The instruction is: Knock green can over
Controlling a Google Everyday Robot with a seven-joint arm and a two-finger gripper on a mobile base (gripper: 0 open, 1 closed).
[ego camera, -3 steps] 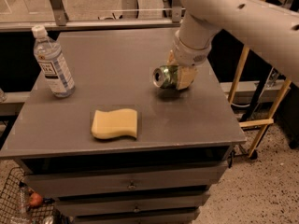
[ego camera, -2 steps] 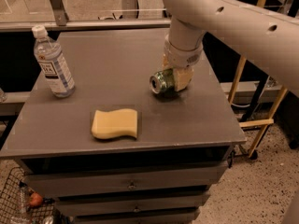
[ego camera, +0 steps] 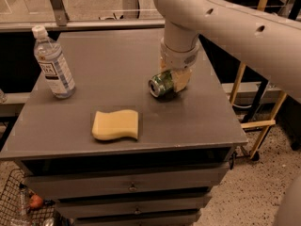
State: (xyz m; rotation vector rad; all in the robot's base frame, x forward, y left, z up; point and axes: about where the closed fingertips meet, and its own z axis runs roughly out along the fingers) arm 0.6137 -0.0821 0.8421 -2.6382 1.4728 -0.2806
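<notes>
Currently green can [ego camera: 161,84] is lying tipped on counter [ego camera: 108,65], centre frame, silver top facing lower left, its body touching claw [ego camera: 175,79]; claw's grip: cannot tell.

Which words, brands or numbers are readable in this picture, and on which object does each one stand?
Label on the water bottle: dark print, too blurred to read.
Side of the green can, at the gripper: pale markings, unreadable.
On the yellow sponge and the table: no text.

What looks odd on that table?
The green can lies on its side, silver top toward the camera, right at the gripper. The bottle stands upright; no spill shows.
</notes>
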